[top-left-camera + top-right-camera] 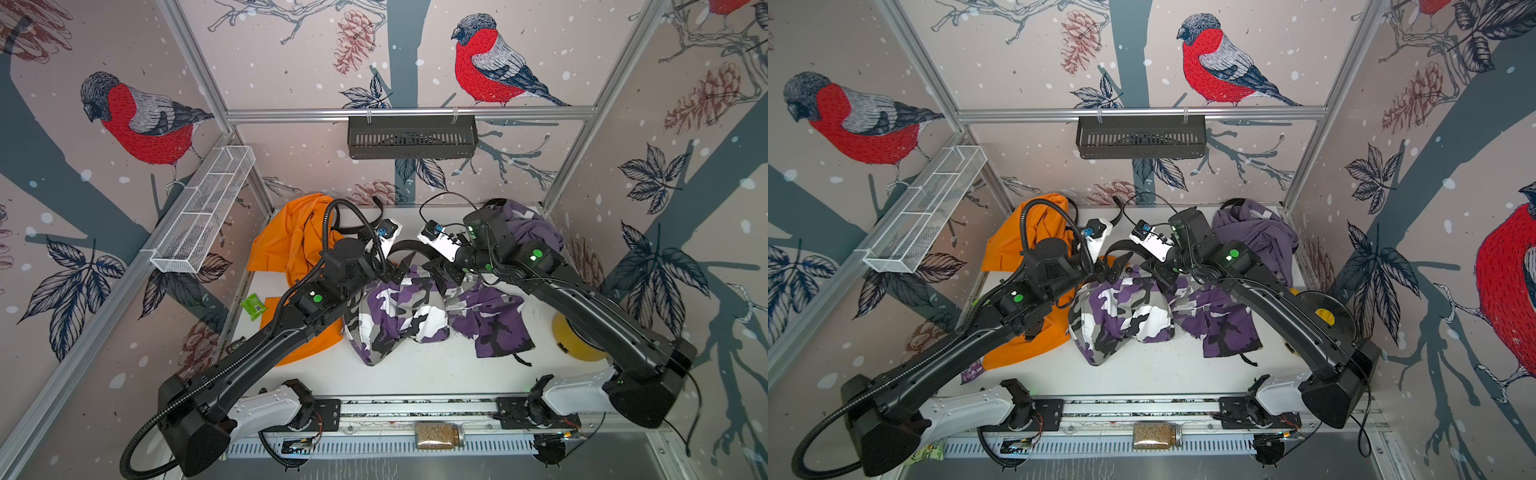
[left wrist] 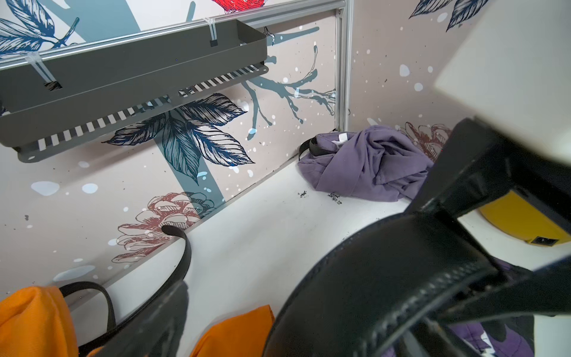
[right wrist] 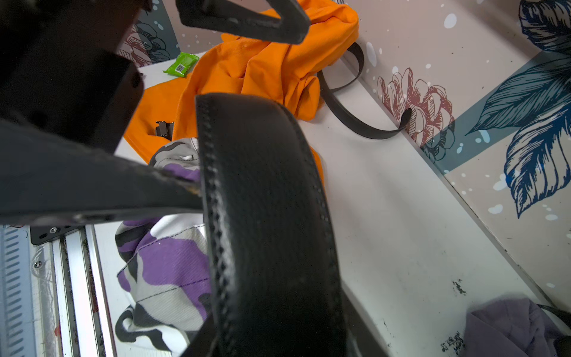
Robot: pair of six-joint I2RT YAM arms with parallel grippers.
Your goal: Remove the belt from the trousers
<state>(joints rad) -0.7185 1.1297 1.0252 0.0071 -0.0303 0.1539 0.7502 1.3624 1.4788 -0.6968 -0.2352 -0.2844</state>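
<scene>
- Black leather belt (image 3: 262,201), limber yet springy, arches above camouflage trousers (image 1: 399,316).
- Right gripper (image 1: 441,269) jaws pinch it; left gripper (image 1: 394,272) jaws seem spread.
- Probably best gripped flat across its width.

The belt (image 3: 265,216) is blurring across the foreground of both wrist views, the right gripper (image 1: 442,272) is hiding where it is meeting the camouflage trousers (image 1: 399,316), and the right arm (image 1: 590,316) is covering part of a yellow object (image 1: 575,345).

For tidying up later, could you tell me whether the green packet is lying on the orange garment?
No, the green packet lies on the white table beside the orange garment, not on it.
</scene>
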